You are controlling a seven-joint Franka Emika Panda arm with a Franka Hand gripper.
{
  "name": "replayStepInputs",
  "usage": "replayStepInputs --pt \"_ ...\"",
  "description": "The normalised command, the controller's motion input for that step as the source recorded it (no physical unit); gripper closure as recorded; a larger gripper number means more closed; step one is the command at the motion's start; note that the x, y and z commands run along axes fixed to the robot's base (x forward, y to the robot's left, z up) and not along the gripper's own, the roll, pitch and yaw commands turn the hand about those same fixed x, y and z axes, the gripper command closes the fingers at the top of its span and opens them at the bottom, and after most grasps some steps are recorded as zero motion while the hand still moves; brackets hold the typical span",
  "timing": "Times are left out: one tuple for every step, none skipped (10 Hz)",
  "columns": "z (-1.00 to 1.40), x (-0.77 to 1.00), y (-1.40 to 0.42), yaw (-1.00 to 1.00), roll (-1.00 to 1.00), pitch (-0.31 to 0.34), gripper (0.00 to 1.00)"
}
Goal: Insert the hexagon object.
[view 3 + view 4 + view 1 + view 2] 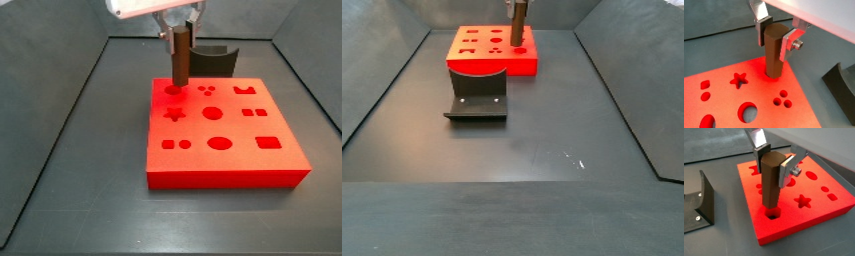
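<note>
Hand (pixel 777 161) clamped on hexagon object (pixel 770 183), above red block (pixel 811 213).

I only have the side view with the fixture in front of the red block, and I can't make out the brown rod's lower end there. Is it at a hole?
Observer: Yes. In a wrist view the hexagon object, clamped in the tool, has its lower end at a hexagonal hole near a corner of the red block.
Operator: Is it in deep?
Observer: No. Nearly its whole length stands above the block, and part of the hole's opening shows beside it.
Operator: Is it leaning?
Observer: In a side view the hexagon object looks upright.
</note>
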Motion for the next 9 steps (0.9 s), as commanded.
replayStepInputs --pt "-0.19 -0.22 -0.15 0.00 0.10 0.000 1.00" --pt "-0.20 -0.11 -0.13 0.00 0.09 0.000 1.00" --pt "-0.33 0.00 0.03 0.00 0.01 0.000 1.00" --pt "-0.25 0.22 0.19 0.05 -0.02 0.000 1.00" --pt "-0.19 0.38 0.35 0.20 -0.09 0.000 1.00" --pt "-0.30 0.00 0.07 0.00 0.00 0.000 1.00" --pt "-0.27 -0.35 0.07 0.00 0.00 -0.003 1.00" --pt "-0.02 -0.37 -0.03 0.00 0.02 0.000 1.00" --pt "0.00 -0.41 -0.13 0.00 0.00 0.000 1.00"
